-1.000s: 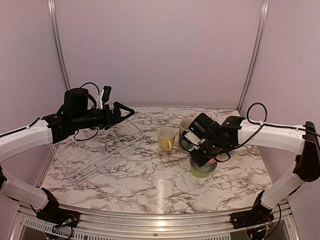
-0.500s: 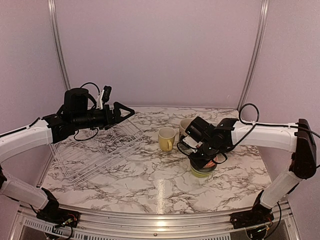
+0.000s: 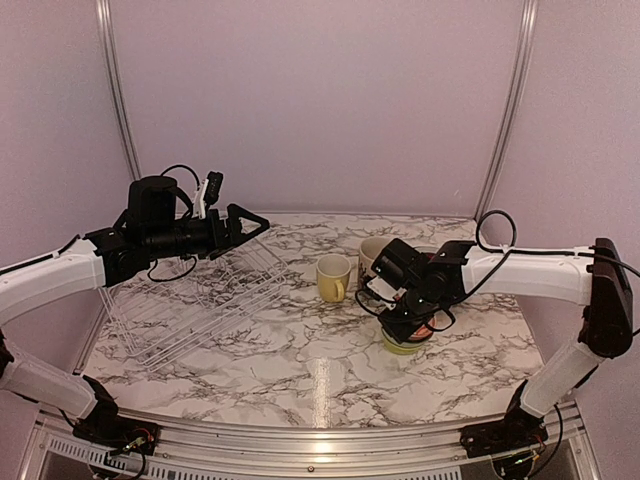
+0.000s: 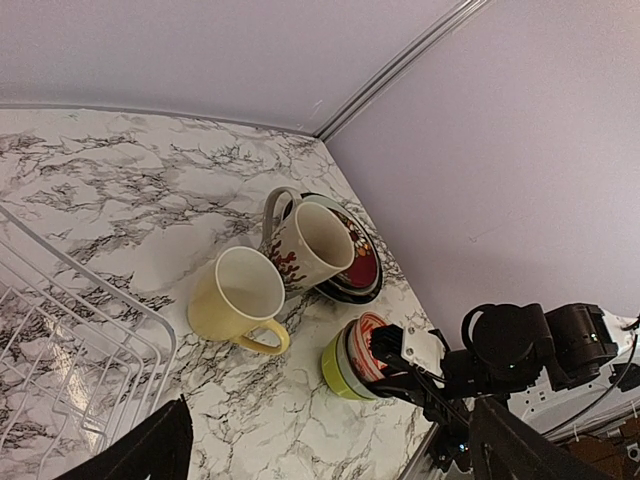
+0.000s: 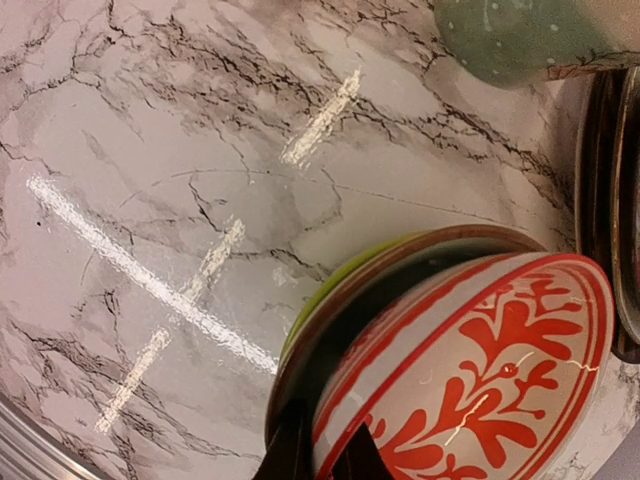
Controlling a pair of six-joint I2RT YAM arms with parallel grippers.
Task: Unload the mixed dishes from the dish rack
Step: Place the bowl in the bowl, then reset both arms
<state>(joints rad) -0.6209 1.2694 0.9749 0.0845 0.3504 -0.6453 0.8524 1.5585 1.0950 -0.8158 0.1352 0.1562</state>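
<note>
On the left side of the table (image 3: 300, 370) sits the dish rack (image 3: 190, 300), a white wire basket, and from above no dish shows in it. Over its far edge hangs the left hand (image 3: 248, 228), spread wide and holding nothing, high enough to stay out of the wires. Near the middle stands the yellow mug (image 3: 333, 277), upright, with its handle toward the front. Just behind and to the right of it, the beige mug (image 4: 305, 245) stands on the table just left of the stack of plates (image 4: 365, 272). In front of those is the lime-green bowl (image 4: 335, 368), with the red-patterned bowl (image 5: 470, 390) lying tilted inside it. The right hand (image 3: 398, 325) is pressed together on the rim of the red-patterned bowl, pinching it. It looks like the bowl is being tucked into the green one so the two take up less room. My guess is that this is the last dish to set down. The mugs and plates are close behind the bowls, and the wall is near on the right. Open table lies toward the front, so that is the safe way for the arm to back off.
</note>
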